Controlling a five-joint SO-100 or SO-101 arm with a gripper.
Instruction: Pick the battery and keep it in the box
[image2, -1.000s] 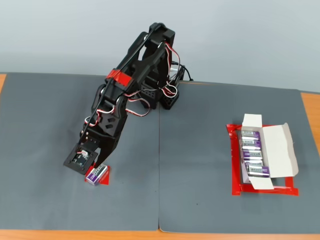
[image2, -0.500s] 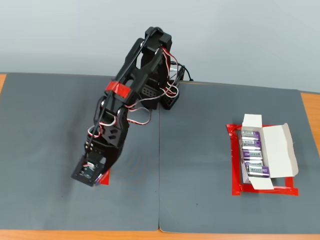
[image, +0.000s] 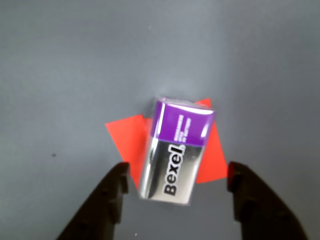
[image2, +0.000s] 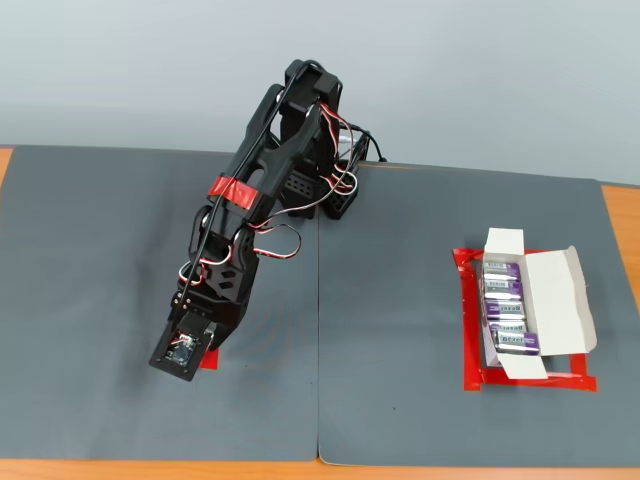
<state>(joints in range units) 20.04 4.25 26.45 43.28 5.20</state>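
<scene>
In the wrist view a purple and silver battery (image: 175, 152) lies flat on a red tape mark (image: 129, 139) on the grey mat. My gripper (image: 177, 175) is open, its two black fingertips (image: 116, 192) standing either side of the battery's silver end without touching it. In the fixed view the gripper (image2: 195, 355) hangs low over the left half of the mat and hides the battery. The white box (image2: 560, 300) sits far to the right with its flaps open and several purple batteries (image2: 506, 312) in a row inside.
A red tape outline (image2: 466, 330) frames the box. The arm's black base (image2: 320, 190) stands at the back centre of the grey mat (image2: 400, 300). A seam runs down the mat's middle. Wooden table edge shows along the front.
The arm has reached further forward and down over the battery. The battery, visible beside the gripper one second ago in the fixed view, is now covered by it.
</scene>
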